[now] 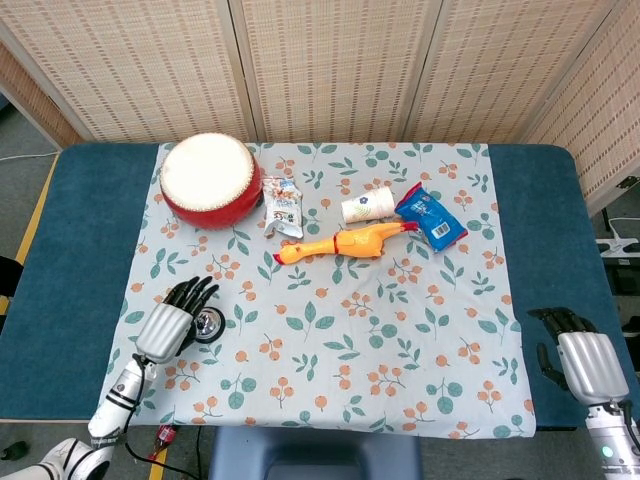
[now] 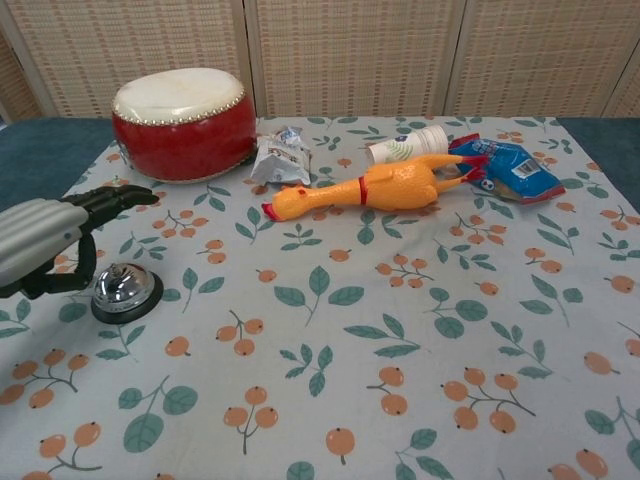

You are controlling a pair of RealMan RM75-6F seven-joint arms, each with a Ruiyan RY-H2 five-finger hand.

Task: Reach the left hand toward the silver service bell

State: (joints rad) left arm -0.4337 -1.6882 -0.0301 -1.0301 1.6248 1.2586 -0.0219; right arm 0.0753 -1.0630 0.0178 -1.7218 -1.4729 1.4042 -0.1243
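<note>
The silver service bell (image 2: 124,288) on its black base sits on the floral cloth near the front left; in the head view the bell (image 1: 208,324) peeks out beside my left hand. My left hand (image 1: 170,322) hovers just left of and over the bell, fingers spread and holding nothing; in the chest view this left hand (image 2: 50,240) hangs above the bell's left side, its thumb curving down beside it. Whether it touches the bell I cannot tell. My right hand (image 1: 578,358) hovers at the table's front right corner, empty with its fingers apart.
A red drum (image 1: 210,178) stands at the back left. A crumpled wrapper (image 1: 283,207), a yellow rubber chicken (image 1: 345,243), a paper cup (image 1: 367,205) and a blue snack packet (image 1: 431,217) lie across the back middle. The floral cloth (image 1: 400,350) covers the blue table.
</note>
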